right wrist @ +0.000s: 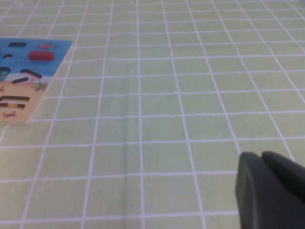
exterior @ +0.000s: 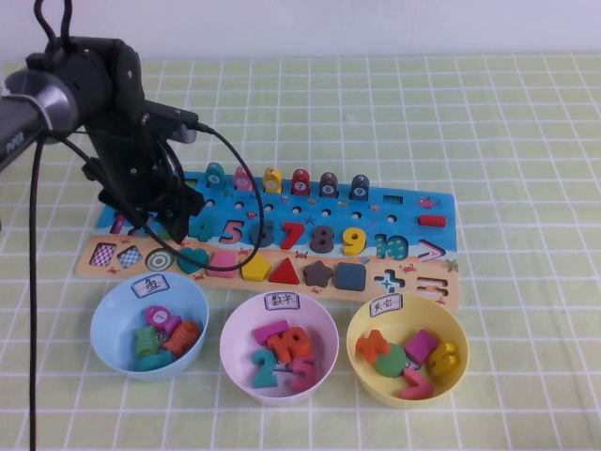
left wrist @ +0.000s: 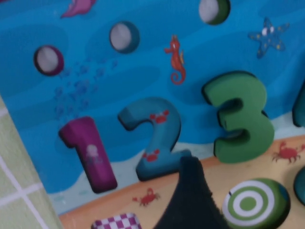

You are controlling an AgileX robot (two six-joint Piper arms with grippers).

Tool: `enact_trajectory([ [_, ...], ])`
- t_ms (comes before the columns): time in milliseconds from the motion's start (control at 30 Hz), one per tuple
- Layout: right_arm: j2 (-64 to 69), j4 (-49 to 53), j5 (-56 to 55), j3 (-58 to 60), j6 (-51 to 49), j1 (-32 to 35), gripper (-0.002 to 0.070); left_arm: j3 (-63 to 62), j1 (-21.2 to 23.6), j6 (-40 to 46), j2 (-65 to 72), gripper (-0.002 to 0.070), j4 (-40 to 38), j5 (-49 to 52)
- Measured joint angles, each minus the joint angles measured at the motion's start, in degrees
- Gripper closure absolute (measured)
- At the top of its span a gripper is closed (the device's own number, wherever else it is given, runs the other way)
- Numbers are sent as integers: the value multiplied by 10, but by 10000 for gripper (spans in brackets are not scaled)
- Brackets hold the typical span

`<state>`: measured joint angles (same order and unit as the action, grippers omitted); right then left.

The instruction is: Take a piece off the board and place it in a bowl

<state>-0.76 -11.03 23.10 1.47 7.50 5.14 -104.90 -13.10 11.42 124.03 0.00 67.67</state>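
The green "3" (left wrist: 240, 117) sits in its slot on the blue part of the board (exterior: 404, 211), right of the teal "2" (left wrist: 152, 136) and behind a green ringed disc (left wrist: 250, 202). My left gripper (exterior: 171, 222) hangs low over the board's left end and hides the "3" in the high view. It is open and empty; one dark fingertip (left wrist: 190, 191) shows beside the "3", apart from it. The pink bowl (exterior: 235, 324) stands in front of the board, in the middle, with several numerals inside. My right gripper (right wrist: 264, 160) is shut and empty over the mat, right of the board.
A light blue bowl (exterior: 108, 310) stands left of the pink one and a yellow bowl (exterior: 455, 329) right of it, both holding pieces. A magenta "1" (left wrist: 90, 152) lies beside the "2". Ringed pegs (exterior: 300, 181) line the board's far edge. A black cable (exterior: 246, 202) loops over the board.
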Motion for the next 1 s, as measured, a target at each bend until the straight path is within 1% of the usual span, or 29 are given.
enact_trajectory([
  [167,0,0,0,0,0,0,694,0,0,5,6,237,0,-21],
  [333,0,0,0,0,0,0,694,0,0,8,7,296,0,-28],
  [467,0,0,0,0,0,0,694,0,0,8,7,319,0,-32],
  [1000,0,0,0,0,0,0,694,0,0,8,11,323,0,-39],
])
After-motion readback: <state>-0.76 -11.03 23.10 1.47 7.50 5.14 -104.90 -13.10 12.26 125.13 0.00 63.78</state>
